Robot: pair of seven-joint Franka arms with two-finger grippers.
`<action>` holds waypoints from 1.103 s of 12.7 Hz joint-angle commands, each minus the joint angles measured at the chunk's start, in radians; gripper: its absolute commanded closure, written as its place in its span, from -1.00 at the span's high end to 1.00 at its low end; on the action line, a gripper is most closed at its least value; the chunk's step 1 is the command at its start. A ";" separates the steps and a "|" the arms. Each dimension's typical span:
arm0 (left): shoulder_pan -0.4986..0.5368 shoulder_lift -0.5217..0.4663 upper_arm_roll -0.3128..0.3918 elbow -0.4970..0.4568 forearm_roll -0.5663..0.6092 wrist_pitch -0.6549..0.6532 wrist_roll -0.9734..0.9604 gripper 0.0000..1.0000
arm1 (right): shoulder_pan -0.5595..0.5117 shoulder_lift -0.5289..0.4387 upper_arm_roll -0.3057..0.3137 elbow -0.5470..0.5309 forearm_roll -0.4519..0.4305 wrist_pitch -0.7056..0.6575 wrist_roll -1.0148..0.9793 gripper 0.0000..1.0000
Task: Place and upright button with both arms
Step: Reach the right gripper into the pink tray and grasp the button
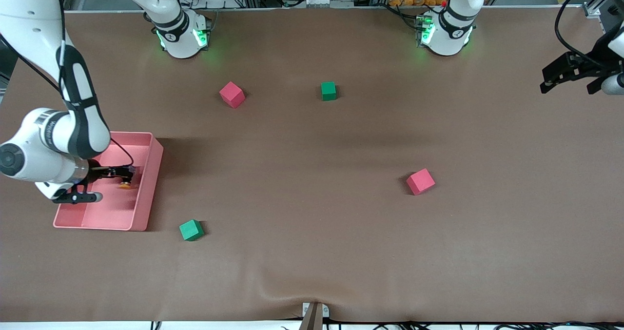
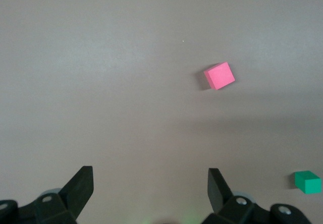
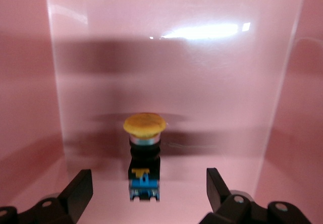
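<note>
The right tool (image 3: 146,193) hangs released inside the pink bin (image 1: 151,184), fingers either side of the button (image 3: 145,153) lying on the bin floor. Closing on its round cap could let it roll or slip against the wall. The left tool (image 2: 150,193) waits, released, over the brown worktop (image 1: 312,252) scattered with cubes; cables and racks line the robots' edge.

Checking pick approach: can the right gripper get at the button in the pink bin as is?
Probably yes. The right gripper is open inside the pink bin, fingers either side of the button, nothing between them.
</note>
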 commanded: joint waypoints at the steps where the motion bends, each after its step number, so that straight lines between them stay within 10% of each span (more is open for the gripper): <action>1: 0.010 0.013 -0.003 0.010 -0.020 0.023 0.007 1.00 | -0.011 0.035 0.003 -0.004 0.058 0.045 -0.059 1.00; 5: 0.009 0.013 -0.004 0.007 -0.019 0.020 0.010 1.00 | -0.013 0.085 0.002 0.010 0.106 0.089 -0.094 1.00; 6: 0.009 0.013 -0.004 0.007 -0.019 0.019 0.013 1.00 | -0.019 0.092 0.002 0.010 0.107 0.103 -0.120 0.62; 8: 0.009 0.005 -0.006 -0.001 -0.020 0.005 0.015 1.00 | -0.023 0.097 0.000 0.033 0.107 0.093 -0.180 -0.76; 9: 0.009 0.003 -0.006 0.000 -0.020 -0.001 0.015 1.00 | -0.025 0.097 -0.002 0.044 0.106 0.076 -0.180 -1.00; 14: 0.009 -0.003 -0.007 -0.010 -0.020 -0.027 0.018 1.00 | -0.005 0.091 -0.047 0.253 0.091 -0.226 -0.171 -1.00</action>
